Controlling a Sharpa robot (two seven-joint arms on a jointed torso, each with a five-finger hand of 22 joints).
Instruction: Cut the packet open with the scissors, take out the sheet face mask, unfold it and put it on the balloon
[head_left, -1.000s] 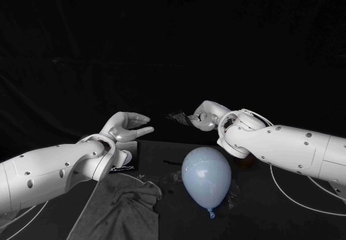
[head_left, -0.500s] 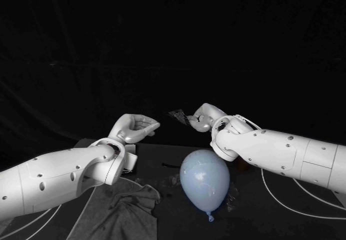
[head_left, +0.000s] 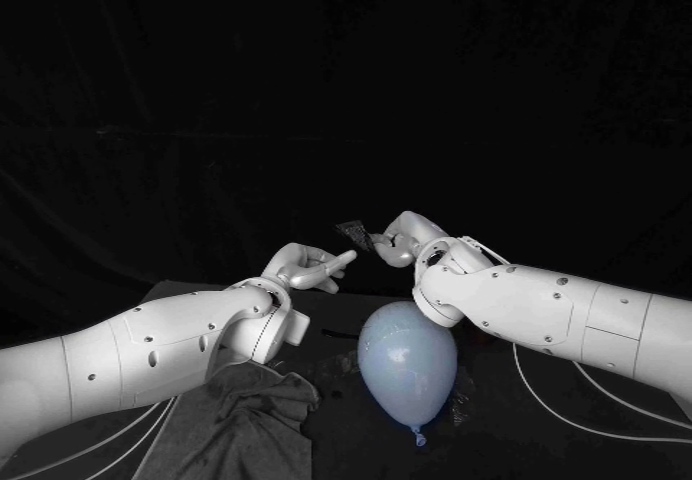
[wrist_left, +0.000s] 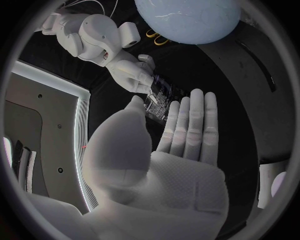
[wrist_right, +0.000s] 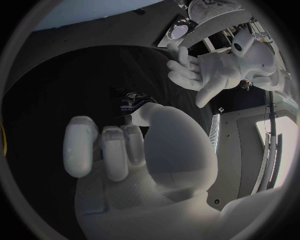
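Observation:
My right hand (head_left: 402, 240) is raised above the table and pinches a small dark packet (head_left: 351, 231) by one end. The packet (wrist_left: 161, 98) sticks out from the right hand (wrist_left: 127, 75) toward my left hand (wrist_left: 169, 150). The left hand (head_left: 309, 268) is open, its fingers stretched toward the packet with the tips close under it; whether they touch it I cannot tell. In the right wrist view the packet (wrist_right: 132, 102) sits between thumb and fingers of the right hand (wrist_right: 137, 150), and the left hand (wrist_right: 199, 75) is spread beyond it. The pale blue balloon (head_left: 410, 358) lies on the table below both hands.
A crumpled grey cloth (head_left: 248, 418) lies on the table under my left forearm. White cables (head_left: 577, 395) run across the table on the right. Small yellow loops (wrist_left: 152, 34), seemingly scissor handles, lie next to the balloon (wrist_left: 187, 17).
My left hand has partly closed and moved right toward the packet. The right hand still holds the packet in about the same place.

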